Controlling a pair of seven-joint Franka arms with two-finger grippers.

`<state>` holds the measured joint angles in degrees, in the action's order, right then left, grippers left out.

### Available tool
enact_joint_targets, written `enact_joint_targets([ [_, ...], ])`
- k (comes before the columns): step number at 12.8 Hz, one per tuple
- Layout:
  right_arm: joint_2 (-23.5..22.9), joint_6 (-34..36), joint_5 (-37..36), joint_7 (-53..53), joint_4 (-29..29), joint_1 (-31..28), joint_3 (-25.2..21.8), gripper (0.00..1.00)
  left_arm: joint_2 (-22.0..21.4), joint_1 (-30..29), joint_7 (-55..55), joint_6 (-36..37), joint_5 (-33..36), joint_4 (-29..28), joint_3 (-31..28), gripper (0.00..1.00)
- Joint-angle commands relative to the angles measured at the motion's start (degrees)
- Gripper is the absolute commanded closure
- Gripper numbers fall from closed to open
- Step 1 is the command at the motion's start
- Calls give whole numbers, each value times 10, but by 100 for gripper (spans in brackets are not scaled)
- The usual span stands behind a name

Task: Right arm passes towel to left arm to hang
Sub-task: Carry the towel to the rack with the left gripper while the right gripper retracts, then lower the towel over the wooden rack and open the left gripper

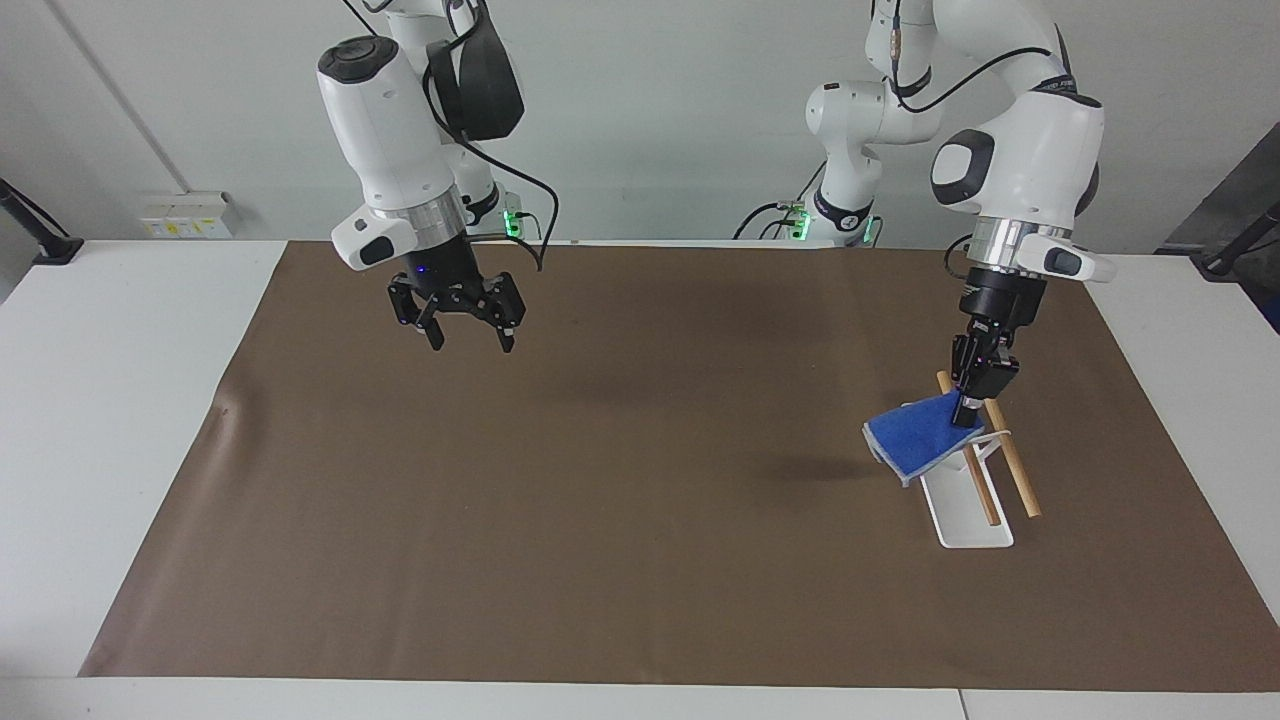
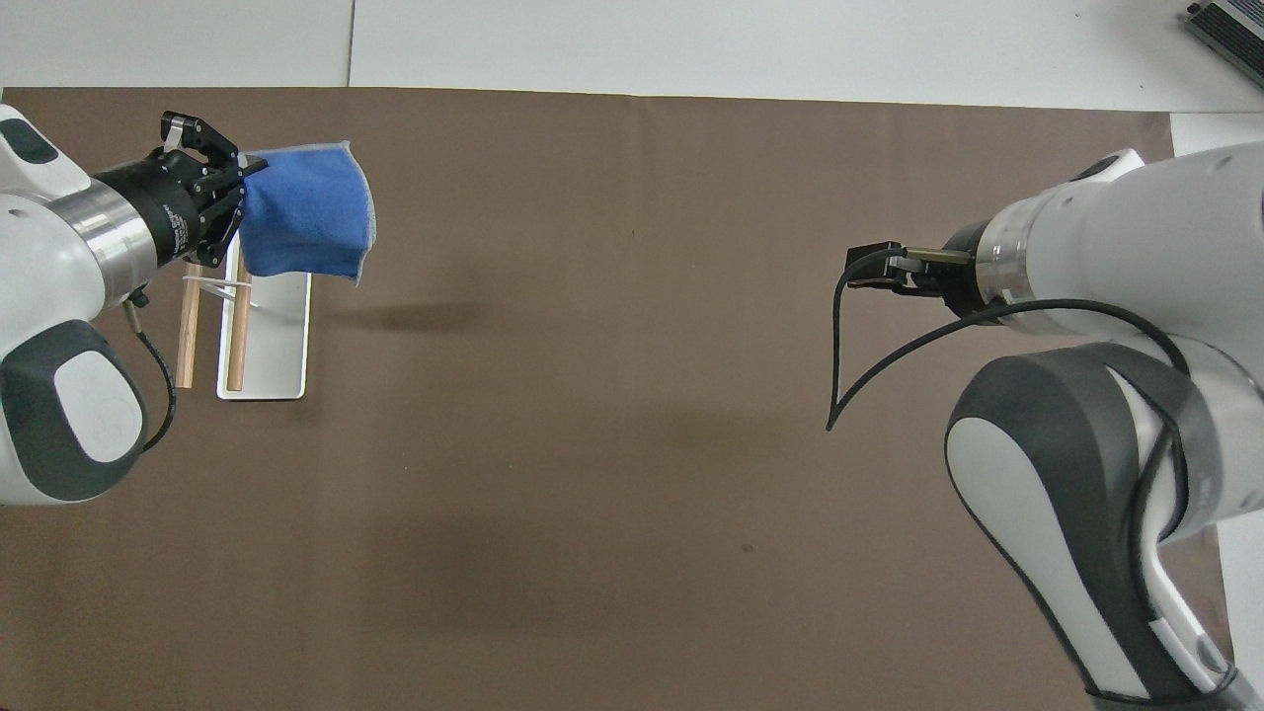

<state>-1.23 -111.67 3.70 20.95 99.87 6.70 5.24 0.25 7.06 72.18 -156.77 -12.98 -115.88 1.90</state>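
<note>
Left pincer [image 1: 973, 405] is clamped on one corner of the towel [image 1: 918, 438], up in the air over the rack [image 1: 972, 462] at the left arm's end of the surface [image 1: 120, 360]. The blue cloth hangs slack from that corner, draped down toward the middle of the brown mat [image 1: 600, 500].

Facing view: the towel's lower edge sits just above the rack's white base and overlaps the rod [image 1: 980, 485] nearer the mat's middle. Can't tell whether the cloth is touching that rod or just in front of it. The second rod [image 1: 1008, 450] is uncovered.

Overhead view: the towel [image 2: 304, 214] spreads sideways from the left pincer [image 2: 237, 188] and covers the farther end of the rack's base [image 2: 269, 341]. Both rods show below the pincer. This view gives no read on height above the rods.

Right pincer [image 1: 467, 330] has its fingers apart and holds nothing, hanging over the mat toward the right arm's end, well apart from the towel. The facing view shows that spread clearly. In the overhead view only the tip of the right pincer [image 2: 874, 272] shows past the wrist and cable, so the opening can't be read there.
</note>
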Motion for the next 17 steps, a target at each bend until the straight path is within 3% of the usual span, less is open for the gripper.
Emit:
enact_joint_targets([
  [1, 2, 66, -18, 11, -48, -26, 3, 0, 14, -34, -4, -72, 9, -39, 6, 100],
  [3, 10, 107, -18, 5, -72, -45, 2, 0, 30, -70, -2, -136, 9, -58, 6, 100],
  [7, 17, 200, -29, -95, -119, -26, -91, 0, 42, -132, 3, -184, 9, -87, 6, 100],
  [11, 26, 233, -37, -145, -130, -34, -115, 0, 42, -158, 30, -238, 1, -137, 6, 100],
  [17, 29, 254, -33, -149, -128, -34, -116, 0, 43, -118, 147, -236, 0, -131, 6, 100],
])
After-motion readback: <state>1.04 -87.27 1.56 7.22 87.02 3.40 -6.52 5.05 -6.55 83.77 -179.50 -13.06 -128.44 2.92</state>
